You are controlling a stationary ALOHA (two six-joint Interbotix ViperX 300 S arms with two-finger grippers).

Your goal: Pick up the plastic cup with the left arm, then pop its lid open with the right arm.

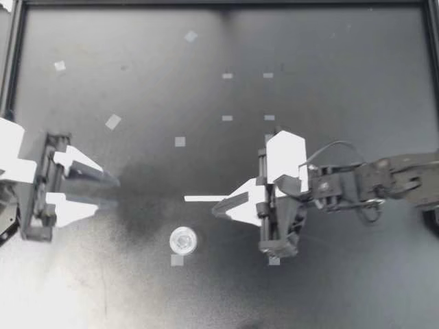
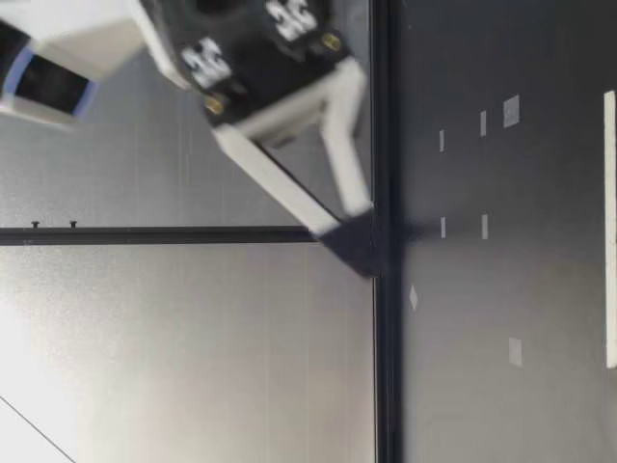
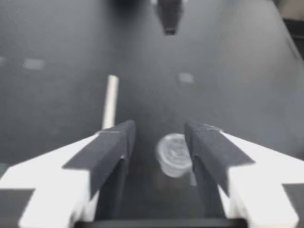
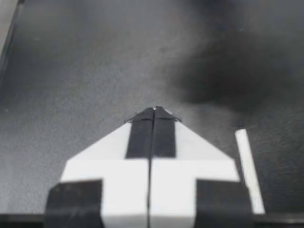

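My left gripper (image 1: 115, 192) stands open at the table's left side with nothing between its fingers. A small clear round cup (image 1: 184, 240) sits on the dark table ahead of it and a little to its side. In the left wrist view the cup (image 3: 175, 154) shows through the gap between the open fingers (image 3: 107, 149), partly overlapped by the right finger. A thin white stick (image 1: 206, 198) lies flat between the two grippers. My right gripper (image 1: 216, 208) is shut and empty, its tip just beside the stick's end. The stick (image 4: 248, 168) lies alongside the shut gripper (image 4: 154, 111).
Small pale tape squares (image 1: 180, 142) dot the dark table. A black frame rail (image 1: 14, 68) runs along the table's edges. In the low view a gripper (image 2: 352, 241) hangs above the table, and the white stick (image 2: 609, 227) lies nearer that camera.
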